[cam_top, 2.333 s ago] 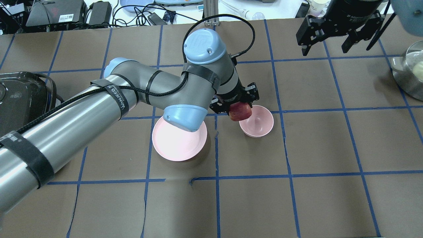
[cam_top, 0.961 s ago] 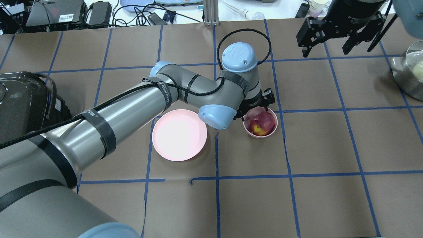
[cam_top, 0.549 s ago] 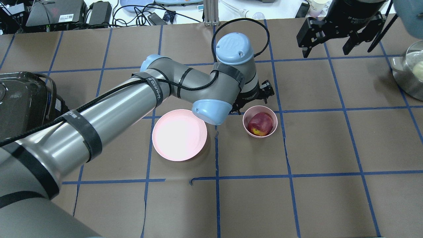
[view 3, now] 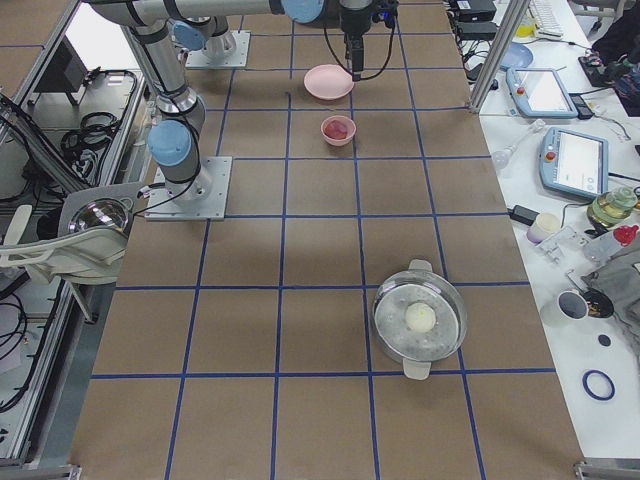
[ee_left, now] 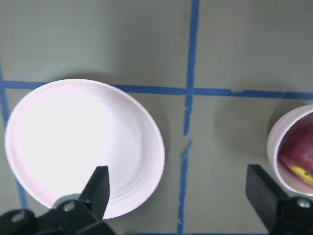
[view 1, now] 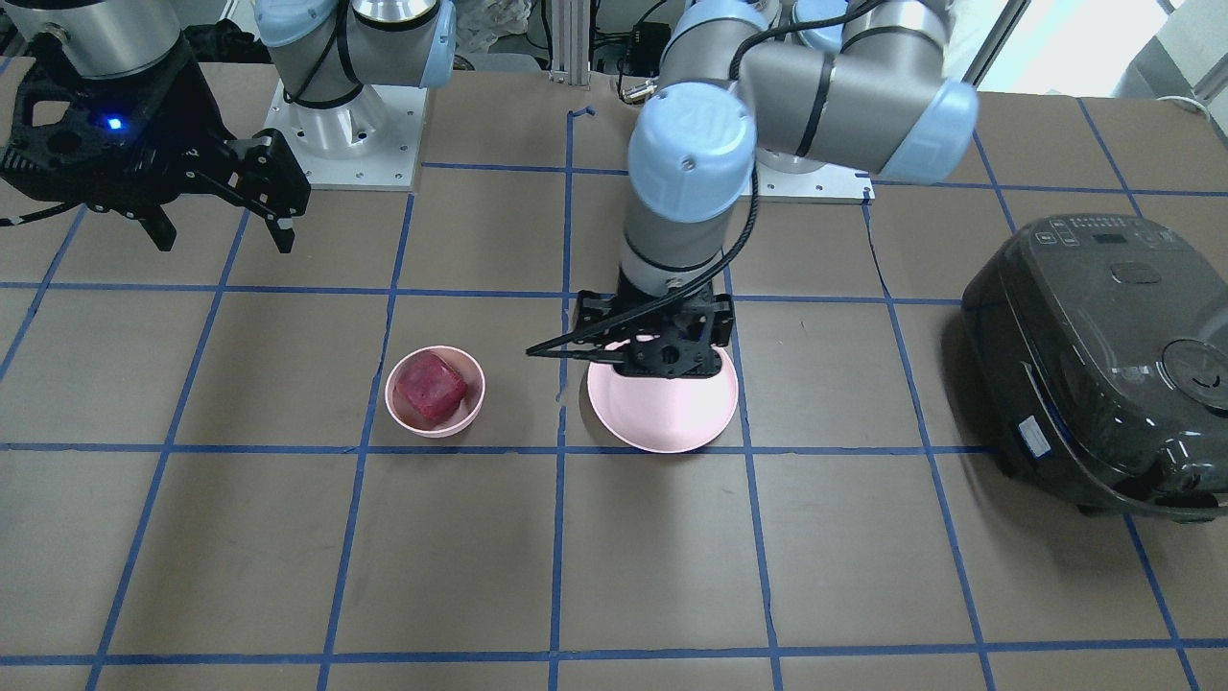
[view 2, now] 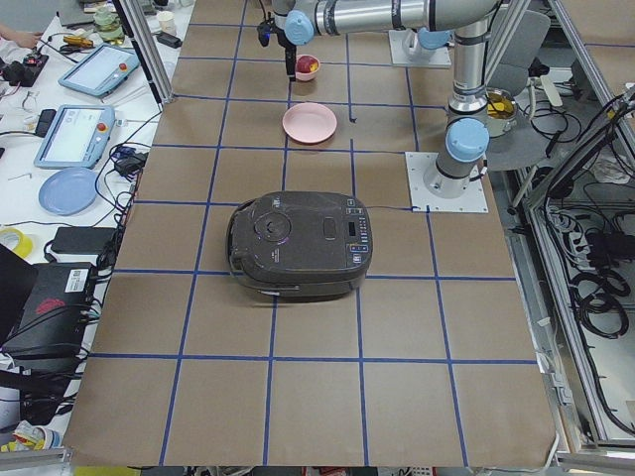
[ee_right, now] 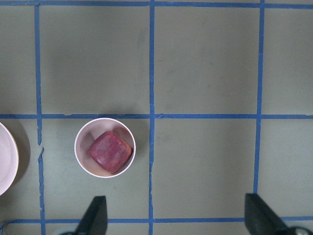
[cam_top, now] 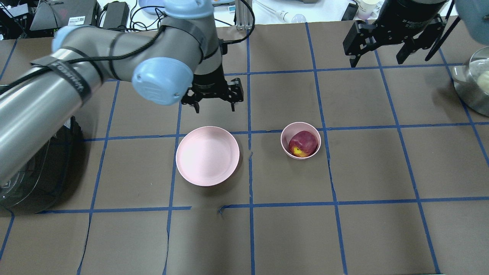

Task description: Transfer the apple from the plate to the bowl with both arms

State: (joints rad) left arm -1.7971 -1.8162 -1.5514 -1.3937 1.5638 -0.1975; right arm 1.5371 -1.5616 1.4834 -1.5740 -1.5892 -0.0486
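Apple (cam_top: 303,144) in bowl (cam_top: 284,134), mid-bench, beside plate (cam_top: 207,156). Left gripper (cam_top: 214,110) hovers near plate, spread wide, holding nothing. Right gripper (cam_top: 375,61) near far edge, wide, holding nothing.

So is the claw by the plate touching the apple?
Apart. The overhead view shows the left gripper open beyond the plate, with bare table between it and the apple lying in the bowl.

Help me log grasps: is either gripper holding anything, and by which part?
Nothing. Left gripper and right gripper are open and empty; the apple lies in the bowl.
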